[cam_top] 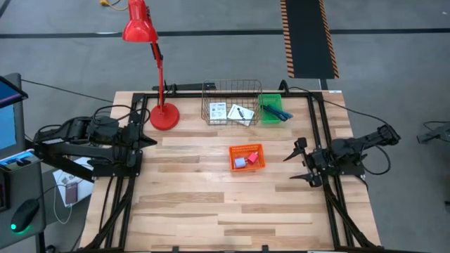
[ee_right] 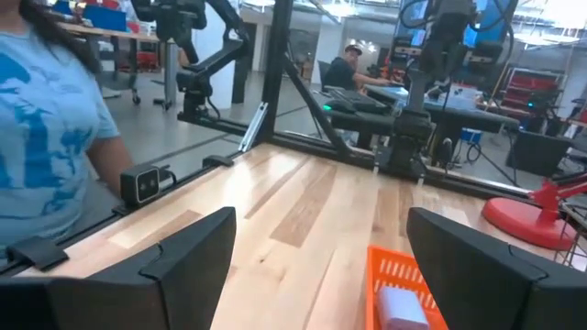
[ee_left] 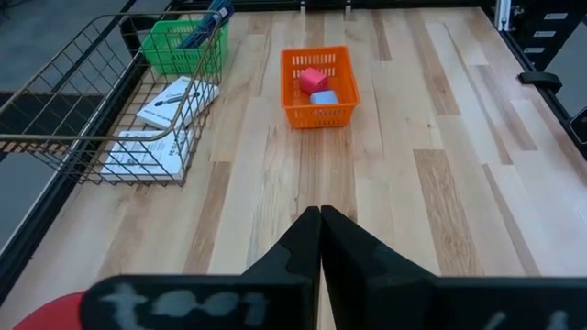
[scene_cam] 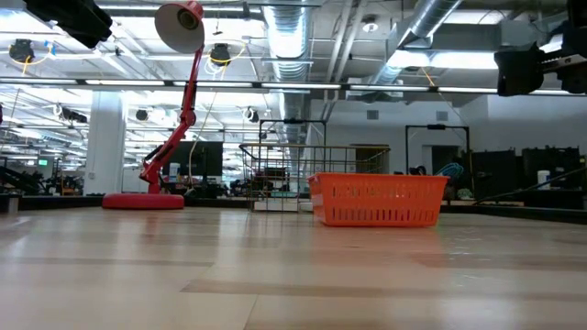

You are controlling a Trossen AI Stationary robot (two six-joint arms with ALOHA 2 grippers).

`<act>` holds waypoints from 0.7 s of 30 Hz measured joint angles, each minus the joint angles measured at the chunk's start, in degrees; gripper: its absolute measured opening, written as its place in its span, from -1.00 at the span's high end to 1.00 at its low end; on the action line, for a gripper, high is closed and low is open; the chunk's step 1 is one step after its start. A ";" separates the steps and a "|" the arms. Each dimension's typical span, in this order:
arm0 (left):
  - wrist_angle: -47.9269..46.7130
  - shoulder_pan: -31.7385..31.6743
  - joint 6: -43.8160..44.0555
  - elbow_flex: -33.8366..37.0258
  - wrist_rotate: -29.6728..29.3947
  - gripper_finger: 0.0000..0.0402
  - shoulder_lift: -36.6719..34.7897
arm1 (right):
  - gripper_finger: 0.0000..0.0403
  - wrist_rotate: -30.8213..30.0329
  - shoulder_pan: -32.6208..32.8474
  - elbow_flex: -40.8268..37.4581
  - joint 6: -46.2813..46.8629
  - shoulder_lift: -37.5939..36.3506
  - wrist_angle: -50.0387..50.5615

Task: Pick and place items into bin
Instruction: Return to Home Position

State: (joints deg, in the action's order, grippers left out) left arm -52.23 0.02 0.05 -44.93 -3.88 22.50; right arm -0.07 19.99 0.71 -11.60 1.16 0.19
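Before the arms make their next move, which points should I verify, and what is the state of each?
1. Orange plastic bin holds the pink piece and pale blue cube: ok.
2. Green plastic bin holds the dark thin sticks: ok.
3. Wire basket holds the white printed cards: ok.
4. Left gripper shut, empty, at the wooden table's left edge: ok.
5. Right gripper open, empty, at its right edge: ok.
6. Person in blue shirt clear of the arms: cannot tell.

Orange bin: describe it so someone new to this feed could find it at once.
On the wooden table, a wire basket and a green bin stand along the far edge beside the red lamp. The orange bin sits alone nearer the middle, the only one holding a pink piece and a pale blue piece.
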 joint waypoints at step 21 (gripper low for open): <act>0.01 0.00 0.11 0.00 0.02 1.00 -0.02 | -0.58 0.02 0.00 0.00 0.02 -0.04 0.07</act>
State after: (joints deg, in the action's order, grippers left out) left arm -52.21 0.02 0.16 -44.93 -3.86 22.48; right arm -0.05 19.99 0.71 -11.57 1.12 0.25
